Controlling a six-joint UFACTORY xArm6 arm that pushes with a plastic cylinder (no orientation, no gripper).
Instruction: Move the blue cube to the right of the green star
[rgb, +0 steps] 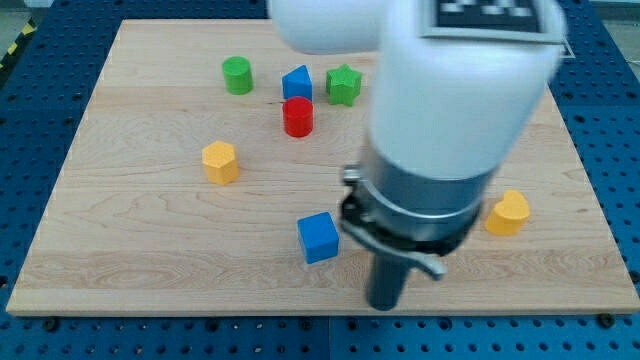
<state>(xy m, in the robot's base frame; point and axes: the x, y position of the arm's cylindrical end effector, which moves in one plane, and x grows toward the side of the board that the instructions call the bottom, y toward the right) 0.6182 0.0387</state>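
The wooden surface (120, 250) lies on a blue board with small holes. My arm (450, 110) is big and white and grey, and it fills the right middle of the frame. It ends in a dark rod, and my tip (385, 303) is low in the frame, a bit right of the middle, close to the bottom edge of the wood. There is no hand on this arm, so there is nothing to spread or press together.

The blue cube (318, 238) sits in the lower middle of the frame. It is just to the left of my tip and a little higher. There is a small gap between them, so they do not touch.

The green star (343, 84) is far up in the upper middle of the frame, well apart from the blue cube. Just beside it on the left is a second blue block (296, 83) with a pointed top. Right under that one is a red cylinder (298, 117), almost touching it. A green cylinder (237, 75) stands further left in the upper part.

A yellow block (220, 162) with many sides sits in the left middle. Another yellow block (507, 213) is on the right side, just past my arm.
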